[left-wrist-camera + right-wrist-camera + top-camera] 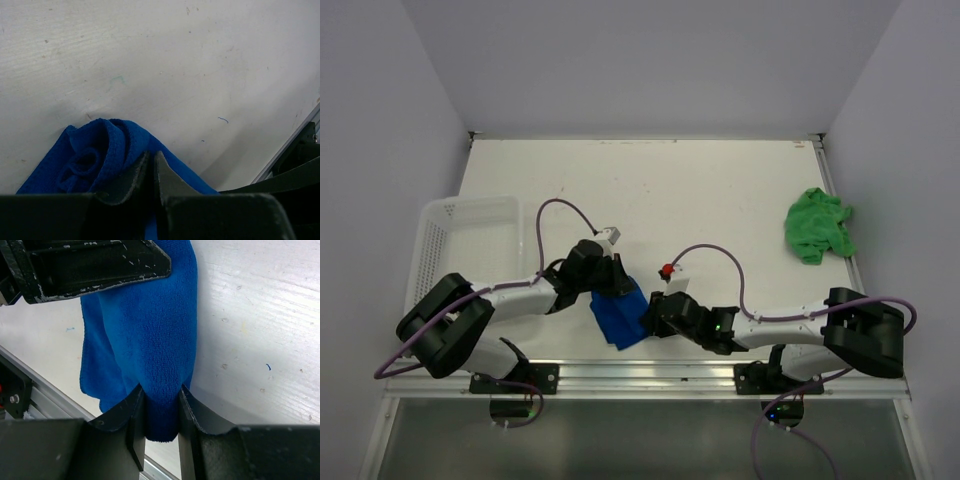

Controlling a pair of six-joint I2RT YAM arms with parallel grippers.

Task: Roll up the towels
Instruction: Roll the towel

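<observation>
The blue towel point(618, 315) is lying at the near edge of the bench point(720, 190), between the two arms, bunched into a loose, soft roll of fine-napped cloth. The left jaws are pinching its far end, nearly closed, with a sliver of blue showing between them. The right jaws are clamping a thick fold, squeezing the plush cloth narrow between black fingers point(132, 430). The green towel point(817, 225) is lying crumpled near the right edge, well apart. A white mesh basket point(470, 215) is sitting at the left.
</observation>
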